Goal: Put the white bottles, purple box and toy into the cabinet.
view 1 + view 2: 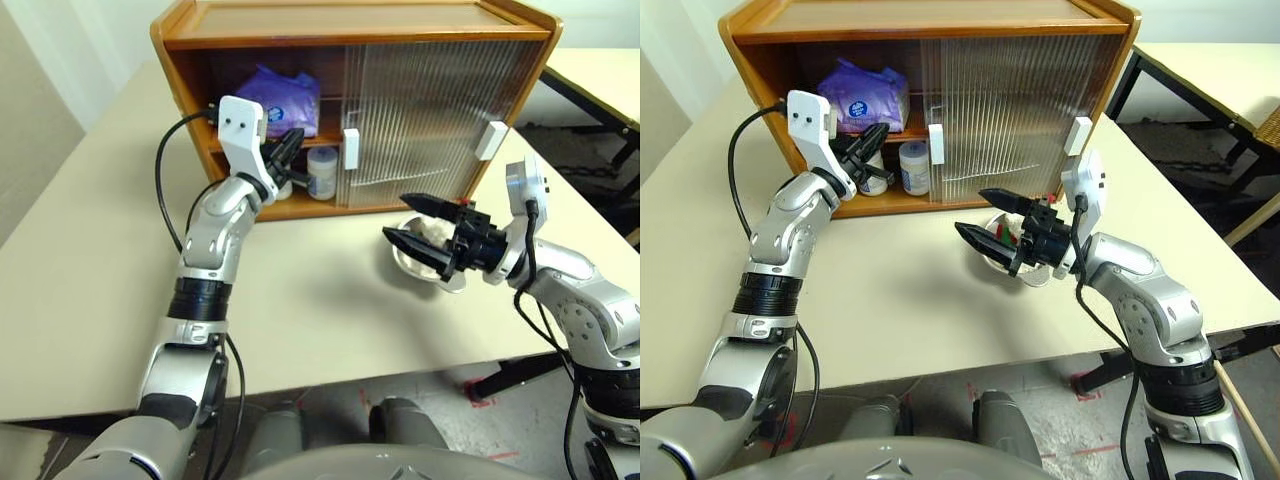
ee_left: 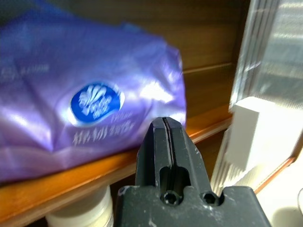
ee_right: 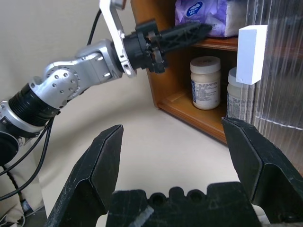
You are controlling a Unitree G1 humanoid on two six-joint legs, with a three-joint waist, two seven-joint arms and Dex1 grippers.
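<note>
The wooden cabinet (image 1: 350,40) stands at the back of the desk (image 1: 90,300), its left half open and its ribbed sliding doors (image 1: 420,110) covering the rest. Inside, on the cabinet's inner shelf, lies the purple box (image 1: 282,98). Below that shelf, on the cabinet floor, stand the two white bottles: one bottle (image 3: 205,82) out in the open part, the other bottle (image 3: 235,99) just beside it and partly behind the door's white handle (image 3: 251,54).

The left pincer (image 3: 201,29) reaches into the open side of the cabinet, its two black fingers pressed together with nothing between them, the tips right in front of the purple box.

The right pincer (image 1: 415,222) hovers in front of the cabinet's closed doors, above the desk, its fingers spread wide and empty. Just behind it, near the cabinet's front, sits a round bowl (image 1: 1035,272) with the toy (image 1: 1012,232) in it, mostly hidden by the pincer.
</note>
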